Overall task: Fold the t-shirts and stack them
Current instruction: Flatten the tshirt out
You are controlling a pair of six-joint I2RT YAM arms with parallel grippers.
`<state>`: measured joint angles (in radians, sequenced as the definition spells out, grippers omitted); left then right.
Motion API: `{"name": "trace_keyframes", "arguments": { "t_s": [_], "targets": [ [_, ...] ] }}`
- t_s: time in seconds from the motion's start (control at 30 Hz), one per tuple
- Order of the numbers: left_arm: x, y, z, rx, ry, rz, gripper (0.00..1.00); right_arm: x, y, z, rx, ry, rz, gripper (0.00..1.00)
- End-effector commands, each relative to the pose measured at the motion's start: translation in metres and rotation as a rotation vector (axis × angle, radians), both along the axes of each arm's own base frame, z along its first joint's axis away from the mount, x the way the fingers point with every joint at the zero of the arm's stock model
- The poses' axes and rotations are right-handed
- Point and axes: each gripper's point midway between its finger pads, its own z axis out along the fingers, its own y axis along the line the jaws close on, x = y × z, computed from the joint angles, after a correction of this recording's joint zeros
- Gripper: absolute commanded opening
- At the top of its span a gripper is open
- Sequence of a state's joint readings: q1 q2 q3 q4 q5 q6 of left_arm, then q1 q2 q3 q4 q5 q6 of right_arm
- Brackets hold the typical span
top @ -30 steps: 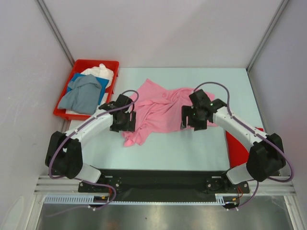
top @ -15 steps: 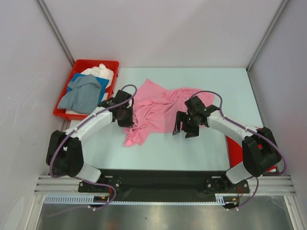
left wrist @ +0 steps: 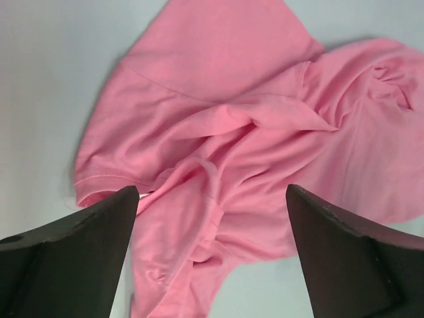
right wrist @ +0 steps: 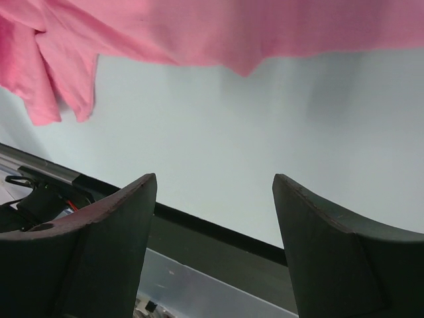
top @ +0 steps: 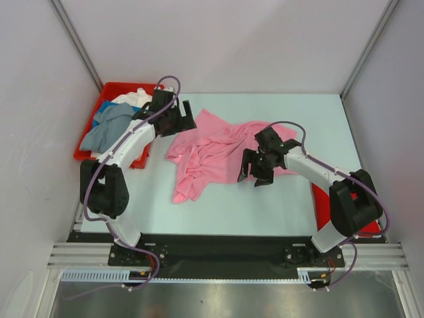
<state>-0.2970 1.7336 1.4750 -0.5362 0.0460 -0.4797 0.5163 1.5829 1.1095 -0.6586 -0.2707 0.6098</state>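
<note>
A light pink t-shirt (top: 218, 149) lies crumpled and partly spread in the middle of the table. My left gripper (top: 182, 122) hovers over its back-left corner, beside the bin. In the left wrist view that gripper (left wrist: 211, 192) is open wide above the pink cloth (left wrist: 232, 99), holding nothing. My right gripper (top: 252, 173) is at the shirt's near edge. In the right wrist view it (right wrist: 213, 179) is open over bare table, with the pink hem (right wrist: 199, 30) just beyond its tips. A red t-shirt (top: 323, 199) lies at the right, partly under the right arm.
A red plastic bin (top: 116, 86) at the back left holds a grey-blue shirt (top: 109, 132) and a white one (top: 136, 99). The left arm reaches across the bin's near right corner. Walls close in the table on three sides.
My left arm swung from the shirt's left edge back towards the bin, and the shirt's left part now lies spread further left. The right gripper shifted slightly towards the near edge.
</note>
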Motion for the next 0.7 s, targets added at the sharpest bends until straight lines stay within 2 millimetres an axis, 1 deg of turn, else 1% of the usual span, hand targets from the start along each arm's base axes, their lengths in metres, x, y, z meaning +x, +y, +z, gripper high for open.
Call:
{"name": "trace_keyframes", "arguments": {
  "t_s": [0.0,0.03,0.07,0.1,0.13,0.17,0.2,0.23,0.27,0.3,0.33,0.37,0.4,0.47,0.5,0.53,0.6,0.63,0.67],
  "targets": [
    [-0.011,0.015,0.035,0.1,-0.056,-0.033,1.0,-0.007,-0.011,0.004,0.001,-0.011,-0.006,0.77],
    [-0.022,0.012,0.03,0.108,-0.034,-0.058,0.91,-0.011,-0.013,0.001,0.002,-0.001,-0.006,0.77],
    [-0.044,0.016,0.019,0.125,-0.009,-0.077,0.85,-0.011,-0.012,0.001,0.011,-0.005,-0.007,0.77],
    [-0.059,0.012,0.014,0.106,0.007,-0.112,0.77,-0.011,-0.013,0.0,0.016,-0.004,-0.01,0.77],
    [-0.086,0.015,-0.014,0.125,0.075,-0.133,0.62,-0.011,-0.013,0.0,0.024,-0.003,-0.013,0.77],
    [-0.101,0.017,-0.002,0.116,0.037,-0.138,0.56,-0.011,-0.013,0.001,0.03,-0.008,-0.013,0.77],
    [-0.115,0.019,-0.009,0.116,0.055,-0.145,0.52,-0.011,-0.013,0.002,0.032,-0.012,-0.012,0.77],
    [-0.129,0.016,-0.011,0.103,0.06,-0.165,0.5,-0.012,-0.014,0.004,0.037,-0.02,-0.013,0.77],
    [-0.146,0.018,-0.028,0.102,0.102,-0.176,0.5,-0.012,-0.015,0.005,0.037,-0.027,-0.013,0.77],
    [-0.157,0.017,-0.03,0.087,0.115,-0.173,0.62,-0.012,-0.017,0.004,0.037,-0.031,-0.015,0.77],
    [-0.166,0.015,-0.038,0.087,0.143,-0.183,0.69,-0.014,-0.018,0.004,0.038,-0.032,-0.016,0.77],
    [-0.176,0.016,-0.052,0.093,0.185,-0.182,0.76,-0.016,-0.022,0.0,0.041,-0.028,-0.025,0.77],
    [-0.178,0.015,-0.061,0.087,0.217,-0.167,0.81,-0.017,-0.023,-0.001,0.046,-0.025,-0.031,0.77],
    [-0.178,0.015,-0.075,0.088,0.241,-0.155,0.81,-0.021,-0.026,-0.002,0.06,-0.018,-0.041,0.77],
    [-0.172,0.013,-0.077,0.086,0.228,-0.149,0.8,-0.023,-0.026,-0.002,0.064,-0.018,-0.042,0.77],
    [-0.169,0.014,-0.086,0.103,0.253,-0.144,0.77,-0.024,-0.027,-0.002,0.065,-0.02,-0.043,0.77],
    [-0.159,0.014,-0.088,0.129,0.247,-0.132,0.73,-0.027,-0.03,0.003,0.067,-0.031,-0.048,0.77],
    [-0.153,0.016,-0.096,0.157,0.264,-0.136,0.71,-0.028,-0.032,0.006,0.068,-0.042,-0.049,0.77],
    [-0.152,0.016,-0.1,0.17,0.277,-0.135,0.71,-0.029,-0.033,0.005,0.066,-0.038,-0.049,0.77]
  ]
}}
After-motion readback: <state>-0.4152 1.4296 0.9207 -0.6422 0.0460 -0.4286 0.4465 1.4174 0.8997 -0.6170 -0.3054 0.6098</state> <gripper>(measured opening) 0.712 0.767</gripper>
